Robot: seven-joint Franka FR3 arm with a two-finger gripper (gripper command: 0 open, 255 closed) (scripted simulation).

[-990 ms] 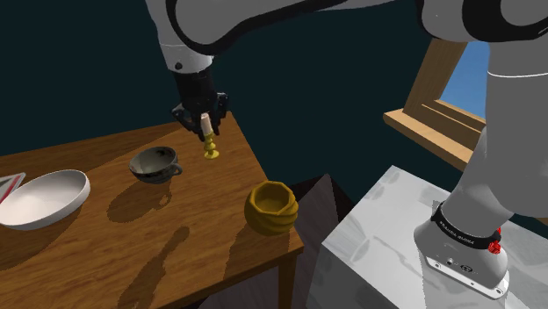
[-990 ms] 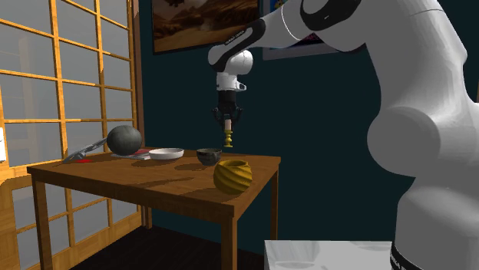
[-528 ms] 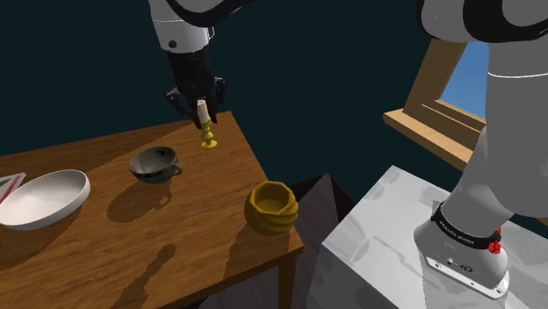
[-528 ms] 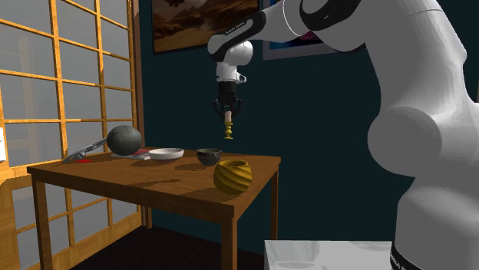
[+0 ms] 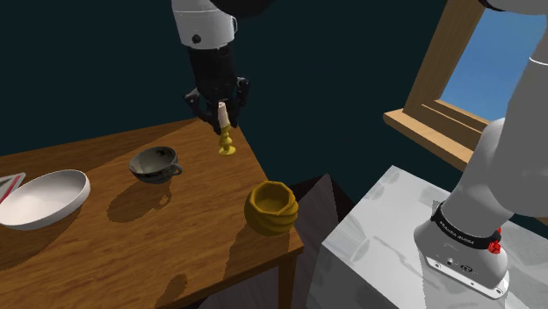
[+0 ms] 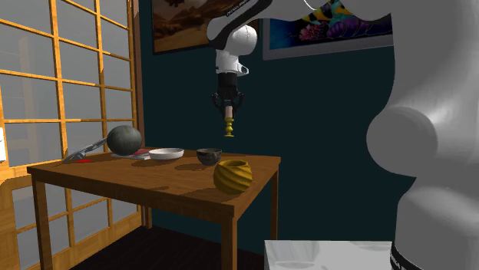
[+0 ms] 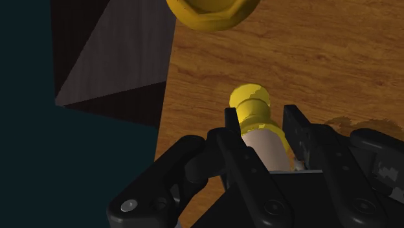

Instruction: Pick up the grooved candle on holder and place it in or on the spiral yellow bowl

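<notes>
White arm (image 5: 204,25) stretched high toward shoulder view's left. Wrist vertical, black gripper (image 5: 222,121) pointing straight down. Fingers (image 7: 296,128) closed tight on candle (image 5: 227,142), one pressing each side, candle hanging below fingertips.

— What's around the work area?
— You're looking at a dark teal wall (image 6: 322,138); a wooden table (image 6: 138,175) stands on a dark floor (image 6: 153,249).
— Any light?
— You'll see a wood-latticed window (image 6: 77,84) glowing pale at the second exterior view's left, with two framed pictures (image 6: 184,23) hung higher up.
</notes>
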